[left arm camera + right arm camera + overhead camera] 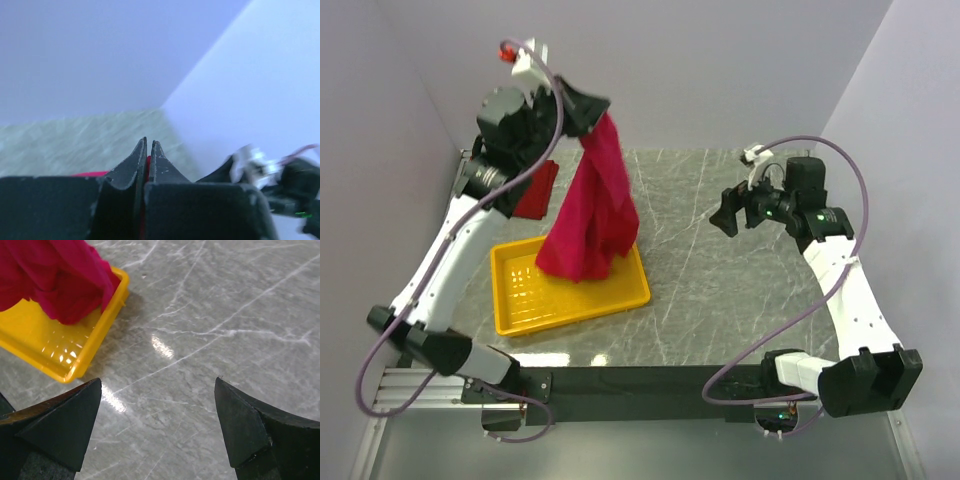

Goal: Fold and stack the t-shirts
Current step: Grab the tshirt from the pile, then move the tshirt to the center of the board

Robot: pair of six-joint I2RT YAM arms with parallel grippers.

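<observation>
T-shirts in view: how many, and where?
2. The crimson-pink t-shirt hangs from the left gripper, its bottom over the yellow tray. The darker red t-shirt lies on the table beyond the tray, partly hidden by the left arm.

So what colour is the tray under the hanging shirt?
Bright yellow tray, clearest in the top external view.

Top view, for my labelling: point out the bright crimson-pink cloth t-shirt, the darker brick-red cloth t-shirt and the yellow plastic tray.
bright crimson-pink cloth t-shirt [592, 215]: top view, middle of the hanging cloth.
darker brick-red cloth t-shirt [542, 195]: top view, its visible flat patch.
yellow plastic tray [525, 290]: top view, bare floor.
</observation>
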